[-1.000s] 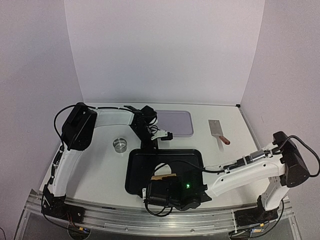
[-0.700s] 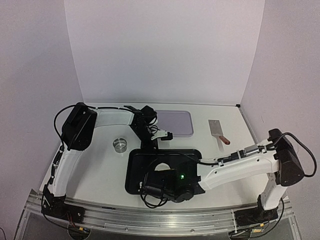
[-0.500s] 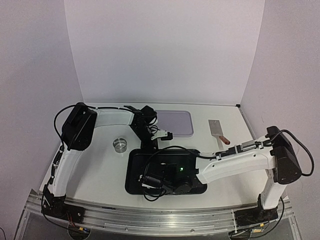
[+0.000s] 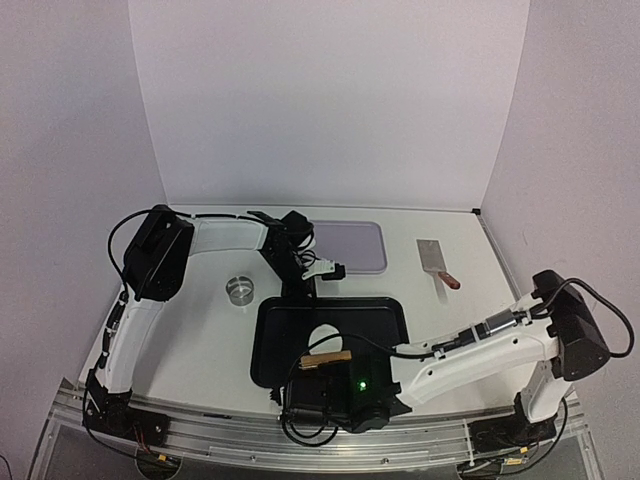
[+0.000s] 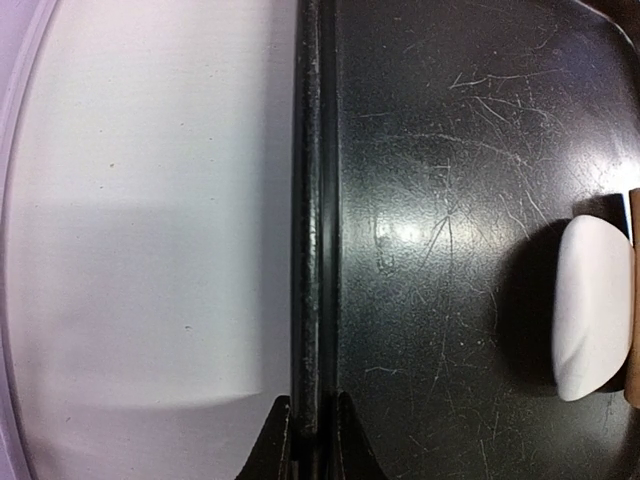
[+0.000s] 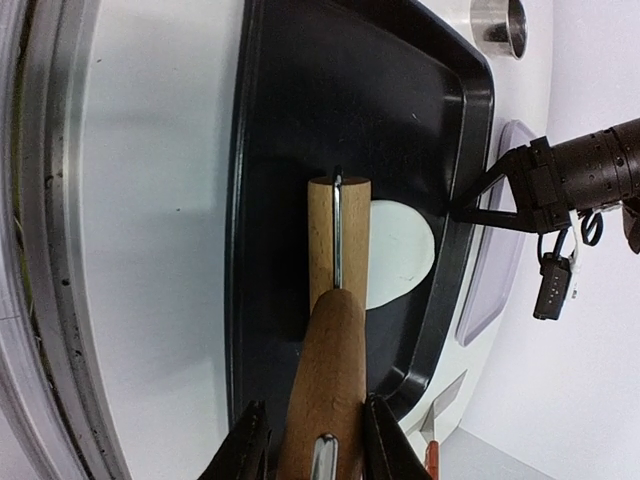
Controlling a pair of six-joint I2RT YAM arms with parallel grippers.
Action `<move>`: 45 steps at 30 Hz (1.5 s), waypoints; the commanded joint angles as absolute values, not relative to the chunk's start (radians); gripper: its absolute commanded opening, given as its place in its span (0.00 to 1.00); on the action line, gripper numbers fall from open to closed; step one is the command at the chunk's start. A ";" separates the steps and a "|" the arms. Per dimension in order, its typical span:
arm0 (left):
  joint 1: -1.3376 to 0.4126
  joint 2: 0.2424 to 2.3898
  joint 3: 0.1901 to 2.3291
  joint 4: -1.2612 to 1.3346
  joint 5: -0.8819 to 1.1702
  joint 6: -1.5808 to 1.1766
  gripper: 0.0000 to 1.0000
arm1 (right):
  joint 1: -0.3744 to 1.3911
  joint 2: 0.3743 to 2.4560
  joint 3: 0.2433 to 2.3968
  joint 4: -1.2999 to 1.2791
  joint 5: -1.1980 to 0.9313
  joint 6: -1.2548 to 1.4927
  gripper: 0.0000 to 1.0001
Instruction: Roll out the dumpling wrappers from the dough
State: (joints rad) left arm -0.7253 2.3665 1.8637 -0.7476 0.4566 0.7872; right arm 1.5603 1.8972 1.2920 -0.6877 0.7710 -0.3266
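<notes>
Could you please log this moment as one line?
left gripper: clamps tray rim | right gripper: holds rolling pin | pin at dough edge

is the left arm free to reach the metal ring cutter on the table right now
Probably not straight away: the left end effector is shut on the black tray's far rim and would have to let go first. Otherwise the ring cutter stands close by on the table, with nothing between them.
</notes>
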 commanded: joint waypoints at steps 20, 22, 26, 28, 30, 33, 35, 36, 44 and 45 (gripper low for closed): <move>-0.728 2.420 1.860 -0.645 0.322 0.834 0.00 | 1.471 1.711 1.246 -0.858 0.550 -0.371 0.00; -0.728 2.421 1.865 -0.650 0.325 0.844 0.00 | 1.431 1.682 1.294 -0.859 0.590 -0.451 0.00; -0.727 2.420 1.874 -0.665 0.336 0.876 0.00 | 1.357 1.659 1.376 -0.843 0.594 -0.650 0.00; -0.728 2.422 1.880 -0.679 0.346 0.897 0.00 | 1.331 1.659 1.384 -0.810 0.554 -0.751 0.00; -0.728 2.425 1.886 -0.698 0.365 0.919 0.00 | 1.304 1.669 1.375 -0.763 0.511 -0.839 0.00; -0.729 2.432 1.900 -0.721 0.390 0.942 0.00 | 1.269 1.702 1.362 -0.683 0.460 -0.936 0.00; -0.730 2.435 1.903 -0.731 0.394 0.964 0.00 | 1.250 1.729 1.360 -0.626 0.429 -0.987 0.00; -0.730 2.436 1.903 -0.735 0.393 0.971 0.00 | 1.240 1.745 1.362 -0.597 0.414 -1.009 0.00; -0.730 2.436 1.905 -0.758 0.395 0.981 0.00 | 1.218 1.827 1.354 -0.524 0.333 -1.096 0.00; -0.730 2.437 1.905 -0.758 0.397 0.982 0.00 | 1.216 1.824 1.325 -0.524 0.335 -1.102 0.00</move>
State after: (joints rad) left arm -0.7173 2.3905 1.8980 -0.7360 0.4829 0.8574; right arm 1.2221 1.8156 1.3498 -0.5688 0.4034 -1.0258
